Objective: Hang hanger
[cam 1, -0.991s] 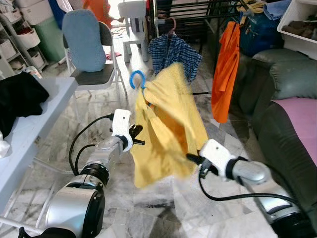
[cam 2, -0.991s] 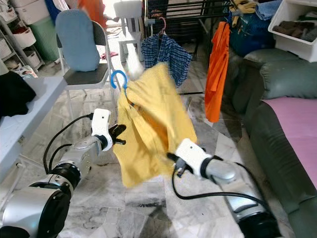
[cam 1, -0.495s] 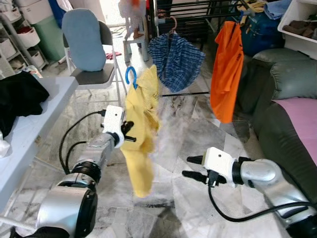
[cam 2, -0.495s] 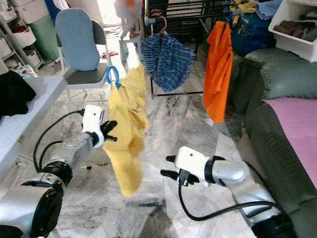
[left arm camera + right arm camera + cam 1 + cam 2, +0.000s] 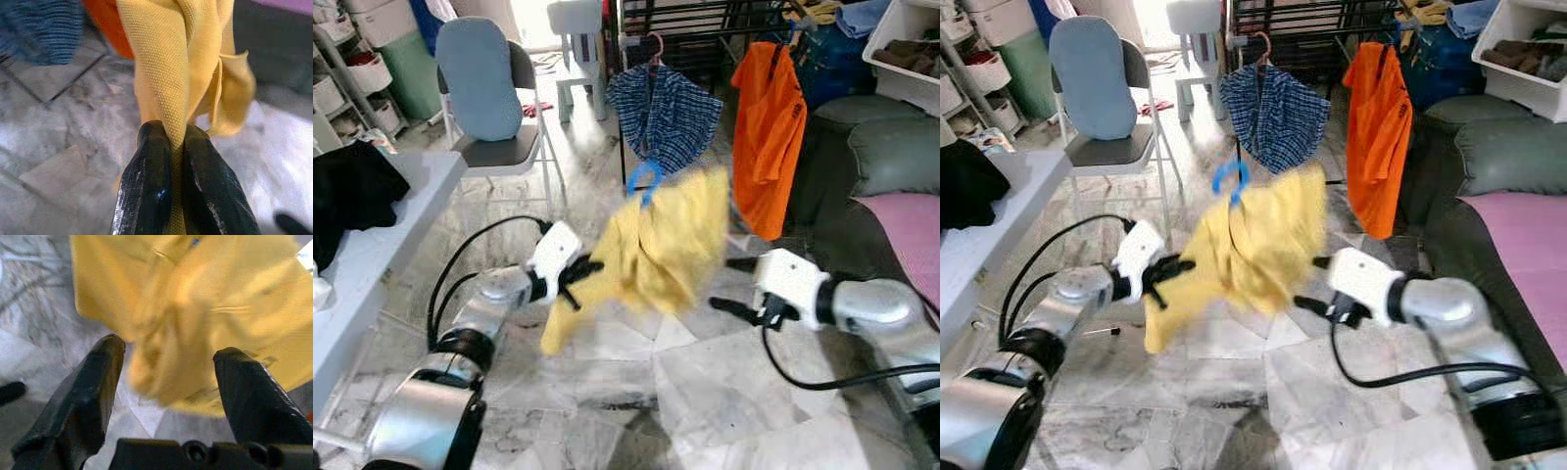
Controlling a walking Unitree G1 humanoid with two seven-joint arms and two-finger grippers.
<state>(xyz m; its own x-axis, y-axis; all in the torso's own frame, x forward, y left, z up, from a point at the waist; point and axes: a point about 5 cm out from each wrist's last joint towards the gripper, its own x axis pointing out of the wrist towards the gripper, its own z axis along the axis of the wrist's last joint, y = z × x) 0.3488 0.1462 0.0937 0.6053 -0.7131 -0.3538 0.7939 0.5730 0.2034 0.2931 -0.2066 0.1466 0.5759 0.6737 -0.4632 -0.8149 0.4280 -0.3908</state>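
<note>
Carrying the yellow shirt on its blue hanger, the left gripper is clamped on the cloth; the right gripper gapes empty beside it; next, I judge, the hook must reach the drying rack.

a lived-in home, in a room used for laundry. a marble-tiled floor lies beneath both pincers; beyond them stands a dark clothes rack with a checked blue shirt and an orange shirt hanging from it. a grey sofa sits off the right pincer's side, a folding chair and storage shelves off the left's.
</note>
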